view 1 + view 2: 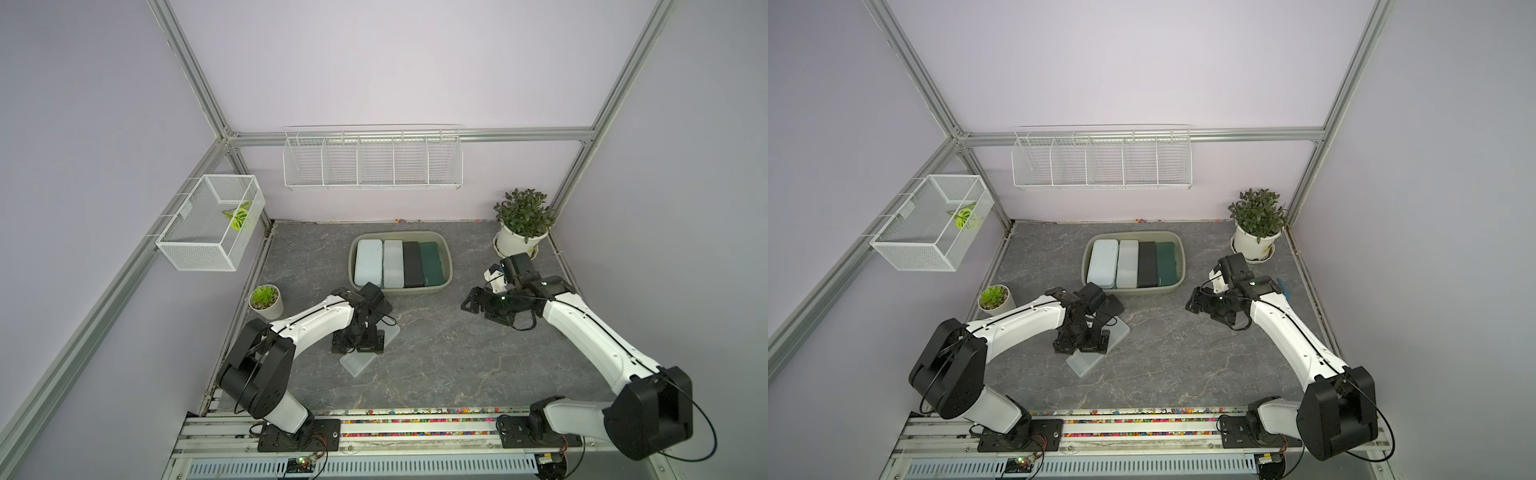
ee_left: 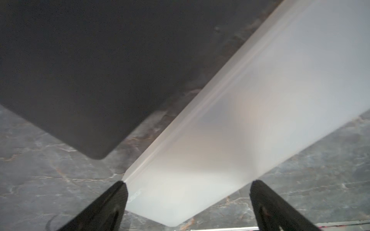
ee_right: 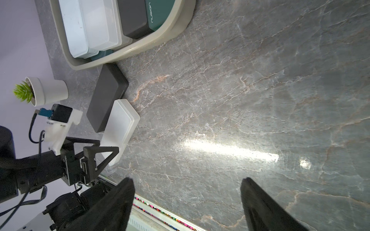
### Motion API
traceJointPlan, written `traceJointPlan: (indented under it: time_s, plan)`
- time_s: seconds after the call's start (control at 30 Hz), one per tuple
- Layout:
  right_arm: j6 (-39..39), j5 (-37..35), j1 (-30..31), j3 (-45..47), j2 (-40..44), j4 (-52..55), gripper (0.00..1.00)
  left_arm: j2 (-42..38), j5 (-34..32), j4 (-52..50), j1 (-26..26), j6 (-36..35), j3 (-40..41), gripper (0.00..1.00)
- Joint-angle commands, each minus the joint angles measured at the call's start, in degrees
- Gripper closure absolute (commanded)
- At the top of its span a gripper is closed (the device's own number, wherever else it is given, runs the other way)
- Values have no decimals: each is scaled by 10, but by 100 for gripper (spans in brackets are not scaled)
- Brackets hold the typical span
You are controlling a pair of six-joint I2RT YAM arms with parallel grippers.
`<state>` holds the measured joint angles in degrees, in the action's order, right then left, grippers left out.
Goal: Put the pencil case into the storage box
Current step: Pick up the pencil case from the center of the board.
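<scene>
A frosted white pencil case [image 1: 356, 362] [image 1: 1084, 360] [image 2: 250, 120] [image 3: 120, 128] lies flat on the grey marbled table. A black pencil case [image 2: 70, 70] [image 3: 106, 102] lies right beside it. My left gripper [image 1: 356, 347] [image 1: 1080, 348] [image 2: 189, 183] is open, low over the frosted case, its jaws astride one end; one fingertip is at the case's edge. The olive-grey storage box [image 1: 399, 291] [image 1: 1133, 291] [image 3: 152, 46] holds several pencil cases side by side. My right gripper [image 1: 478, 309] [image 1: 1204, 311] [image 3: 187, 180] hangs open and empty over bare table, right of the box.
A potted plant [image 1: 523, 220] stands at the back right corner. A small succulent pot [image 1: 266, 299] sits by the left arm. A white mesh basket [image 1: 208, 224] hangs on the left wall, and a long wire rack [image 1: 372, 160] on the back wall.
</scene>
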<state>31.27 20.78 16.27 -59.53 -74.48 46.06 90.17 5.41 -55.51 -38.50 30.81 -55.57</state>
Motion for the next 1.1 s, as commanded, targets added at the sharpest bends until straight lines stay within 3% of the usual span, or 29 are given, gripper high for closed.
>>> traceJointPlan:
  time_s: [0.0,0.37,0.67,0.87,1.07]
  plan:
    - [2,-7,3,10,16,14,12,3,55,47,-7,23,8,0]
    - [3,-3,3,23,28,11,12,71,113,110,-13,31,-20,0]
    - [10,0,10,30,34,12,12,182,188,140,-71,25,-105,0]
    - [25,-5,43,36,22,-3,12,200,179,128,-86,24,-183,0]
    - [35,-18,88,28,-2,-20,11,146,103,61,-87,13,-243,0]
